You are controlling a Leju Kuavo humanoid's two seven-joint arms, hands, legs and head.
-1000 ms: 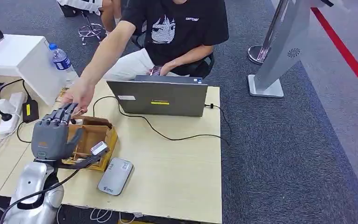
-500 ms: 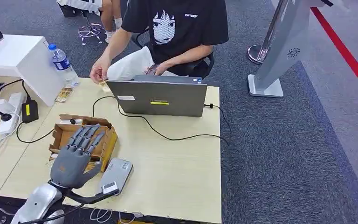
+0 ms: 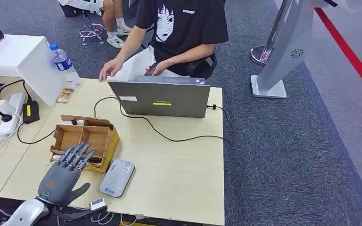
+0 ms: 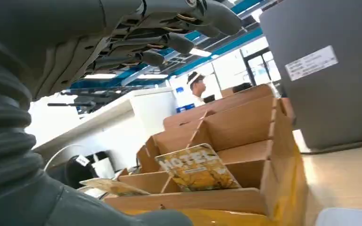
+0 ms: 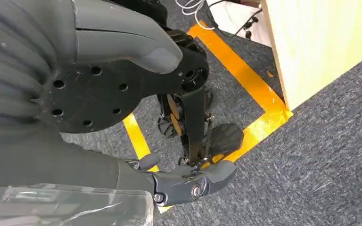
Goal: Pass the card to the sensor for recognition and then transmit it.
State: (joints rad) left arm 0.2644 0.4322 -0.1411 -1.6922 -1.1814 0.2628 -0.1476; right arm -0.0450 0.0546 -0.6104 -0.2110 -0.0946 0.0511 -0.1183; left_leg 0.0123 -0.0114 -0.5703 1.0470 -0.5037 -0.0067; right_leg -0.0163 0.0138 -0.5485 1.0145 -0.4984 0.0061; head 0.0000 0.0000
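Card: since it stands tilted in a slot of the cardboard box point(image 3: 104, 136), the card point(image 4: 197, 167) looks thin, light, slick; you'd pinch its free upper edge.
Left hand: your left hand point(image 3: 61, 176) hovers by the box's near wall, fingers spread, holding nothing.
Right hand: your right hand point(image 5: 122, 103) hangs beside the table, empty.
Room: dividers crowd the card; bare tabletop lies past the sensor point(image 3: 117, 177).

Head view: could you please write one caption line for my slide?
The robot's empty left hand hovers by the cardboard card box and grey sensor while a seated person works at a laptop.
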